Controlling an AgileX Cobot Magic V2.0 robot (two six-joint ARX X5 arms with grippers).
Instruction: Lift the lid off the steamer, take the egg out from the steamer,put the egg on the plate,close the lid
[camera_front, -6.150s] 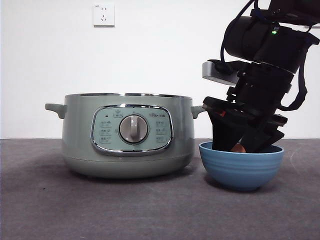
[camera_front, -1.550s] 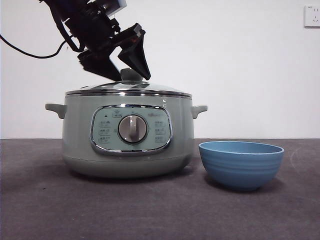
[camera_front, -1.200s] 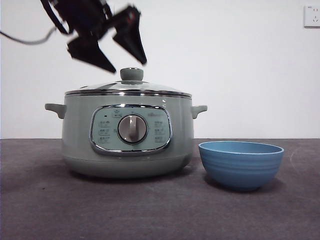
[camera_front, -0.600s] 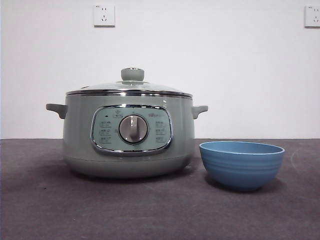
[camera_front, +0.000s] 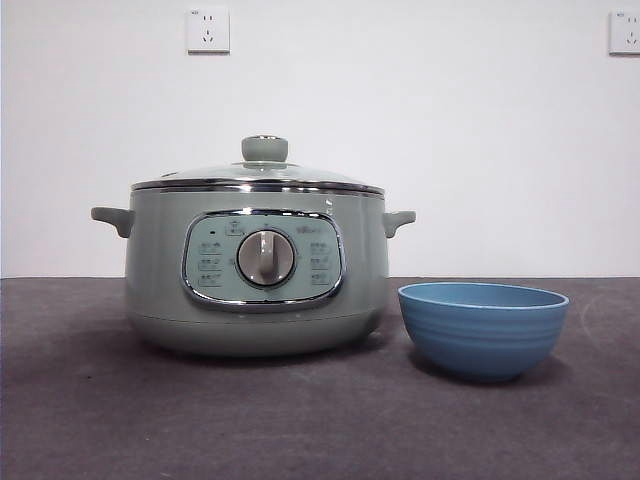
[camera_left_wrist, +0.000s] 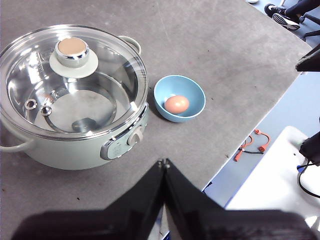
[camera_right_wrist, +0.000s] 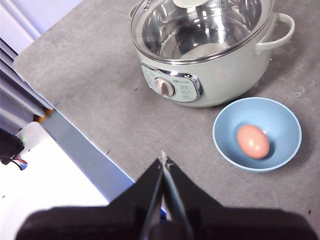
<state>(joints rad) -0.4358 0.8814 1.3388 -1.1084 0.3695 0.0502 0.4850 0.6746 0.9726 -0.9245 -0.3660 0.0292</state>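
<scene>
On the dark grey worktop (camera_front: 300, 420), seen level from the front, the steamer (camera_front: 255, 270) stands with its pale green body, chrome-framed panel and silver dial (camera_front: 266, 258) facing the camera; the lid (camera_front: 258, 172) sits closed on its rim, green knob upright on top. Just beside it, apart from it, stands the plate (camera_front: 483, 328), a small ribbed blue bowl whose inside is hidden at this height. No arm shows in this view. From the left wrist camera, high above the worktop, the glass lid (camera_left_wrist: 72, 82) covers the steamer (camera_left_wrist: 75, 145), and the pot's bare inside shows through it. The egg (camera_left_wrist: 177, 104), brown and smooth, lies in the plate (camera_left_wrist: 193, 92) near the steamer's dial side. The left gripper (camera_left_wrist: 164, 162) hangs in the air with its jaws pressed together, holding nothing. From the right wrist camera, the egg (camera_right_wrist: 252, 141) rests in the middle of the plate (camera_right_wrist: 280, 115), next to the closed steamer (camera_right_wrist: 220, 75). The right gripper (camera_right_wrist: 163, 160) is likewise clenched on nothing, well above the worktop's edge.
</scene>
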